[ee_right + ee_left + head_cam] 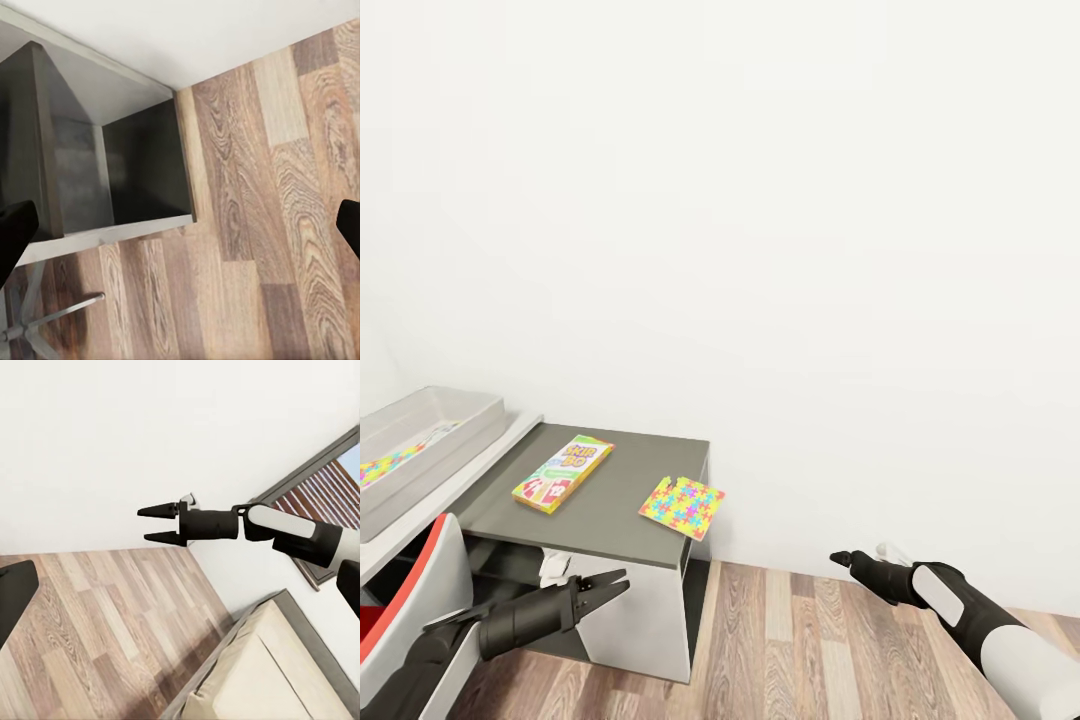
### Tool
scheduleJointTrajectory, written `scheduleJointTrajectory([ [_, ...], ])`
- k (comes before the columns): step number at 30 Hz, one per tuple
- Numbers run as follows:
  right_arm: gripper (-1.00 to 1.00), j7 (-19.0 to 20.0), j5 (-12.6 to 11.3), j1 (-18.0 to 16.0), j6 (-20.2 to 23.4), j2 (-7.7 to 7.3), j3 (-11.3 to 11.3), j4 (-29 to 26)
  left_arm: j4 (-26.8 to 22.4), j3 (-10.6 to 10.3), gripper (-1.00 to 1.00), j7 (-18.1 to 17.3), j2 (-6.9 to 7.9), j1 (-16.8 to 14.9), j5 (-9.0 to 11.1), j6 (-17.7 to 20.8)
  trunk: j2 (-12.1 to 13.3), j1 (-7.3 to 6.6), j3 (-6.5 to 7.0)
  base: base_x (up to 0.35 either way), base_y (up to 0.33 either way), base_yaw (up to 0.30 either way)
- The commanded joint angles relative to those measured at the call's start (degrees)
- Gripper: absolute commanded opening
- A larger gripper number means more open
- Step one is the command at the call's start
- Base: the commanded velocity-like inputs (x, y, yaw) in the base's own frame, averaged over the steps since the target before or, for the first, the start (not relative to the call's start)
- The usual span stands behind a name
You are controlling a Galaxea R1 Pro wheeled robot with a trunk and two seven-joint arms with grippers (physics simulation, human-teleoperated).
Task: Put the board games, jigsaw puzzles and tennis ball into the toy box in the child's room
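The toy box (430,425) sits on the pale upper counter (470,470), at the left of the dark side unit (610,495), and a strip of jigsaw puzzle (395,458) lies flat inside it. On the side unit's top, just beside the box's end, rests a board game (563,472) with a yellow-green and red cover. Past it, at the unit's corner farthest from the box, a second jigsaw puzzle (682,507) pokes over the edge.

Below the unit's front, my left hand (610,587) hangs in the air with its fingers spread and nothing between them — near the red and white chair (405,600). My right hand (155,524) floats over the wooden floor (810,640), well apart from the unit, its two dark fingers parted and empty. Beyond that hand the bed (277,667) shows its beige mattress and dark frame under a window (322,495).
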Motion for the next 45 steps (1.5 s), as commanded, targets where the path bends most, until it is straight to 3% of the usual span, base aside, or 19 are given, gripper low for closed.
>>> scheduleJointTrajectory([
  [1,1.0,0.1,-0.1,0.0,0.1,-0.03,0.2,0.0,0.0,0.0,1.0,-0.1,0.01,0.0,0.2,0.6,-0.1,0.0,-0.07,-0.011,0.001,0.0],
  [45,1.0,0.2,-0.4,-0.1,0.1,0.33,0.1,0.0,0.0,0.1,1.0,-0.2,0.09,0.0,0.4,0.5,-0.1,0.0,-0.07,0.023,0.018,0.0],
])
